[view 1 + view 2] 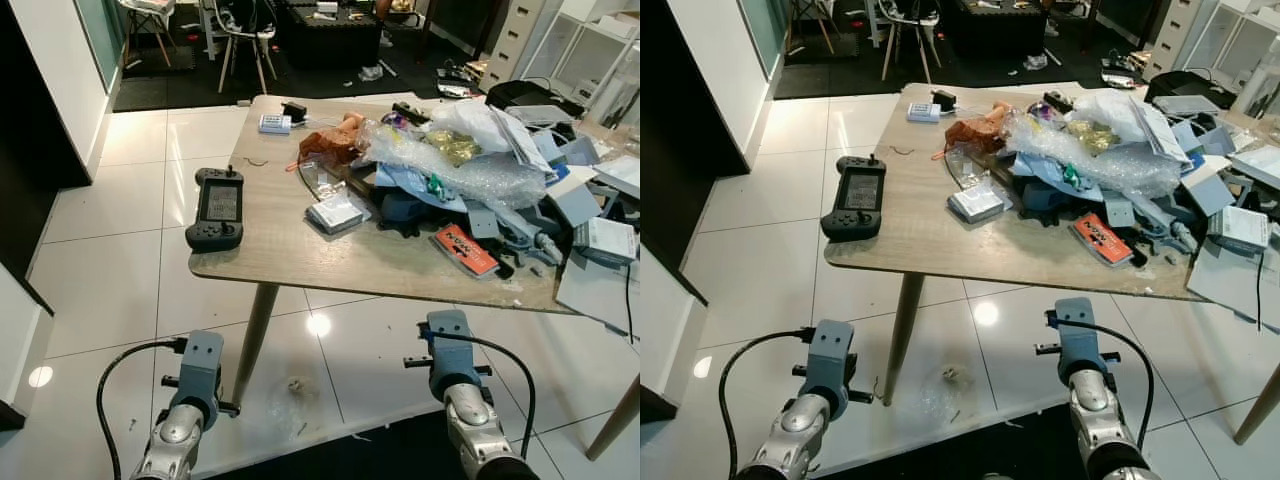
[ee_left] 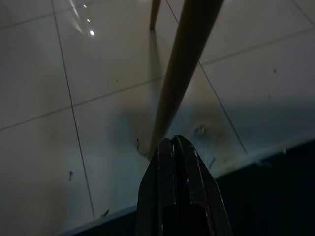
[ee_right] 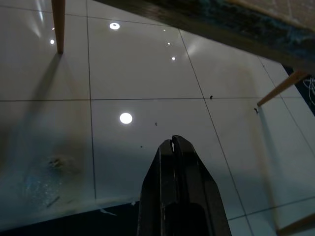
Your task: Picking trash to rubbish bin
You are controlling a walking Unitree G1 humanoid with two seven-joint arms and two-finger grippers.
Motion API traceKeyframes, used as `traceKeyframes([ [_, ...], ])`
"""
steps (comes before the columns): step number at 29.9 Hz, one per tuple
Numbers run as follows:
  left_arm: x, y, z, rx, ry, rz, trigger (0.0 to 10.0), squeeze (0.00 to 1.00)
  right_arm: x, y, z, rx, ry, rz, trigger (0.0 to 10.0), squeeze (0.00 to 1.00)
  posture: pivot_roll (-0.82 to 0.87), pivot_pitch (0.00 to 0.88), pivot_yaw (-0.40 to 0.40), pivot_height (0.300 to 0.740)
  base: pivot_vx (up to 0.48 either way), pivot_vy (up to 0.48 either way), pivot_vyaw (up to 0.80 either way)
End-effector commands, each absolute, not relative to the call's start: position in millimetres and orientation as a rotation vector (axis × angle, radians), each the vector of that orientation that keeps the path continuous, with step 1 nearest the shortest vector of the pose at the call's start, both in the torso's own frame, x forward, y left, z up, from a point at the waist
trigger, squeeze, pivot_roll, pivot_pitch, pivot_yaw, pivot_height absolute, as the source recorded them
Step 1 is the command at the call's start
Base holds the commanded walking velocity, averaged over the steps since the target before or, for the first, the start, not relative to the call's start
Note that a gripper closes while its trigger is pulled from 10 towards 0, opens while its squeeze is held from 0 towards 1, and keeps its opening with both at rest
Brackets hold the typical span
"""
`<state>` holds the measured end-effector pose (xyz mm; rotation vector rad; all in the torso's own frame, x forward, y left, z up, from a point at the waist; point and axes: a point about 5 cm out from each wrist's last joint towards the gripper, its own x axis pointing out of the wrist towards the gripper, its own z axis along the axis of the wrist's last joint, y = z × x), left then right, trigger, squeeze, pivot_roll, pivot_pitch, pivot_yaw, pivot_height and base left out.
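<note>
A small crumpled clear wrapper (image 1: 296, 388) lies on the white floor tiles beside the wooden table leg (image 1: 255, 335). Both silver arms are held low in front of the table edge. The left arm (image 1: 195, 378) is left of the leg and the right arm (image 1: 452, 370) is to its right. In the left wrist view my left gripper (image 2: 173, 140) is shut and empty, pointing at the foot of the leg (image 2: 177, 73), with the wrapper (image 2: 201, 130) just beyond its tips. My right gripper (image 3: 174, 140) is also shut and empty above bare tiles, with the wrapper (image 3: 58, 162) well off to one side.
The wooden table (image 1: 270, 250) carries a black handheld console (image 1: 217, 208), bubble wrap (image 1: 470, 170), an orange packet (image 1: 465, 250), boxes and cables. More clutter and a second table leg (image 1: 615, 420) stand on the right. Chairs (image 1: 245, 40) stand behind. A dark mat (image 1: 380, 450) lies underfoot.
</note>
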<state>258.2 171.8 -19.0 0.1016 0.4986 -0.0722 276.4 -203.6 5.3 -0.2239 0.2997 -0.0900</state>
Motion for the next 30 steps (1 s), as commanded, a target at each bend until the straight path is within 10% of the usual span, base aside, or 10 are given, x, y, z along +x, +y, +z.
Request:
traceKeyframes([
  [1,259.0,172.5,-18.9,0.097,0.505,-0.068,10.0,0.0,273.0,-205.6,0.5,-0.23,0.335,-0.09,10.0,0.0,-0.05,0.061,-0.02,0.74,0.0,-0.435,0.0],
  [13,263.4,173.7,-14.5,0.096,0.486,-0.047,10.0,0.0,278.8,-196.5,2.4,-0.217,0.338,-0.07,10.0,0.0,-0.04,0.061,-0.019,0.74,0.0,-0.48,0.0],
  [30,265.3,173.8,-10.8,0.137,0.485,-0.087,10.0,0.0,280.7,-186.7,10.8,-0.193,0.252,0.027,10.0,0.0,-0.02,0.086,-0.032,0.74,0.0,0.169,0.0],
])
